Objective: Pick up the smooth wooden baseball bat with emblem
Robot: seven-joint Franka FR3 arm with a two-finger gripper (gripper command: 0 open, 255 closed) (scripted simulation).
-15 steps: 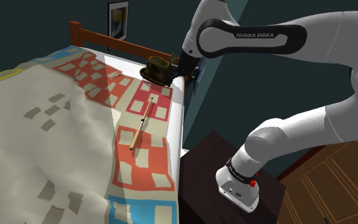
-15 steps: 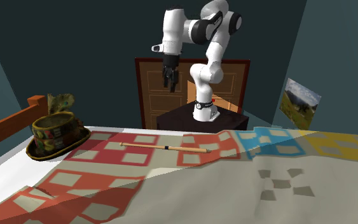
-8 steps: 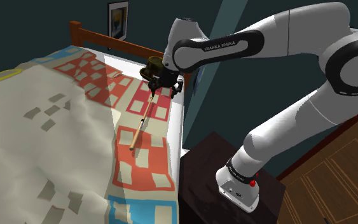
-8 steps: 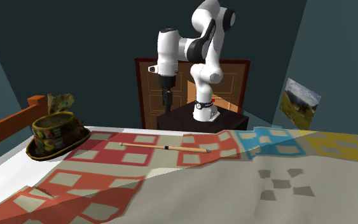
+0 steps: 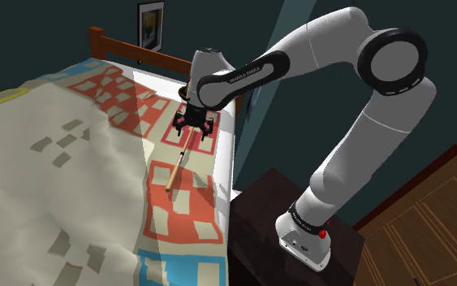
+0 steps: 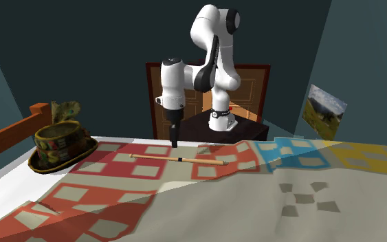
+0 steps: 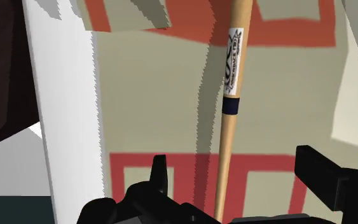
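Arm [image 5: 370, 138]: glossy white shell, rounded links, dark grey joints [image 5: 397, 61]. Pale lettering [image 5: 247, 75] on the dark band of the link nearest the hand. Base collar dark, bearing a red dot [image 5: 323, 234]. Gripper [image 5: 191, 130]: all black, two blocky fingers.

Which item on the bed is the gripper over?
The slim wooden bat with the dark band, lying flat under the open gripper; the patterned hat sits well apart.
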